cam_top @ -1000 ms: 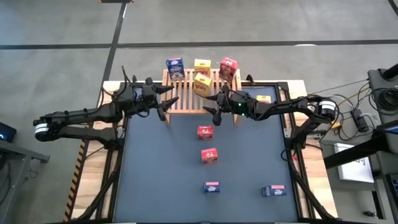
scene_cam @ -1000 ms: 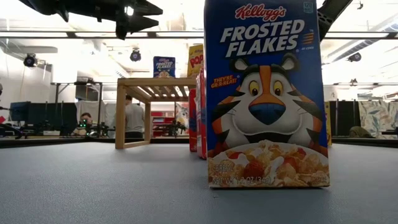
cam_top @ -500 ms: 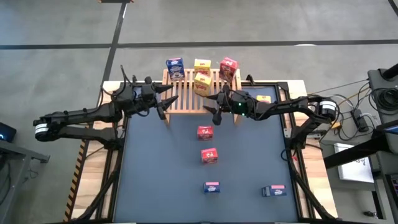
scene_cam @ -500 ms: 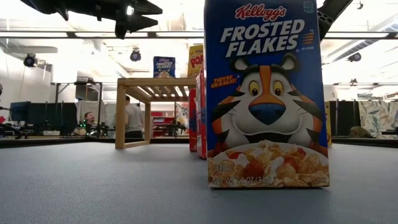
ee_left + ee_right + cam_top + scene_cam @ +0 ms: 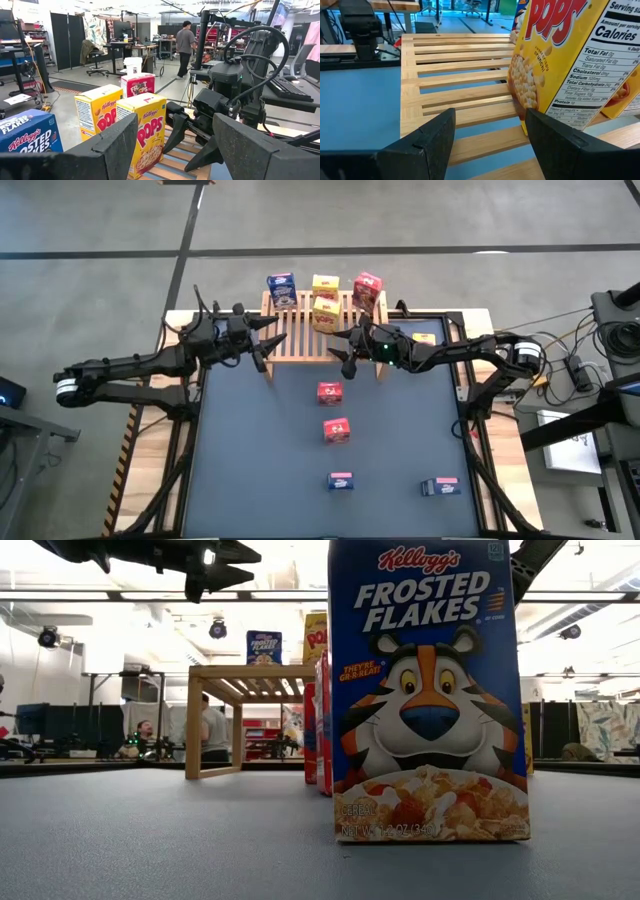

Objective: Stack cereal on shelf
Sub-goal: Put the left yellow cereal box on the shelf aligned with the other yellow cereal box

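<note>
Standing on the shelf (image 5: 300, 330) — yellow box (image 5: 560, 65) just beyond right end effector (image 5: 490, 142)

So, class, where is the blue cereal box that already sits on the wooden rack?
In the high view, the blue box stands at the rack's far left corner, left of the two yellow boxes, with the left gripper just in front of it.

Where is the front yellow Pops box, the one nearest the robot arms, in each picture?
High view: the front yellow Pops box stands on the wooden rack, before another yellow box.
Low view: only a yellow box edge shows behind the big blue one; which box, I cannot tell.
Left wrist view: middle, the nearer yellow box.
Right wrist view: big, on the right.
Shared landmark: the wooden rack's slats.
</note>
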You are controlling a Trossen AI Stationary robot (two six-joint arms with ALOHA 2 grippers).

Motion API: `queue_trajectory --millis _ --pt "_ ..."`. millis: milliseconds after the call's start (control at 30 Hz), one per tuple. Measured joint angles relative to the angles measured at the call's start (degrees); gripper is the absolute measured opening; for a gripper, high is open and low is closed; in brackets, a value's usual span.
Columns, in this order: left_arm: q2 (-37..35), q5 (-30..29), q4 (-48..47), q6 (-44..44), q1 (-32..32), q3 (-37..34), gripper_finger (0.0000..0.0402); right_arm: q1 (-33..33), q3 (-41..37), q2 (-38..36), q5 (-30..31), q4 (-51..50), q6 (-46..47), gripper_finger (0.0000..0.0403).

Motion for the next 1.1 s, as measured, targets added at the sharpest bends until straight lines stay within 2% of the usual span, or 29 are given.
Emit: queue_trajectory --millis 1100 --pt "0.66 0.04 0.04 -1.05 -0.02 0.02 0.0242 -0.04 -0.07 -0.35 2.97 -0.02 0.26 0.0231"
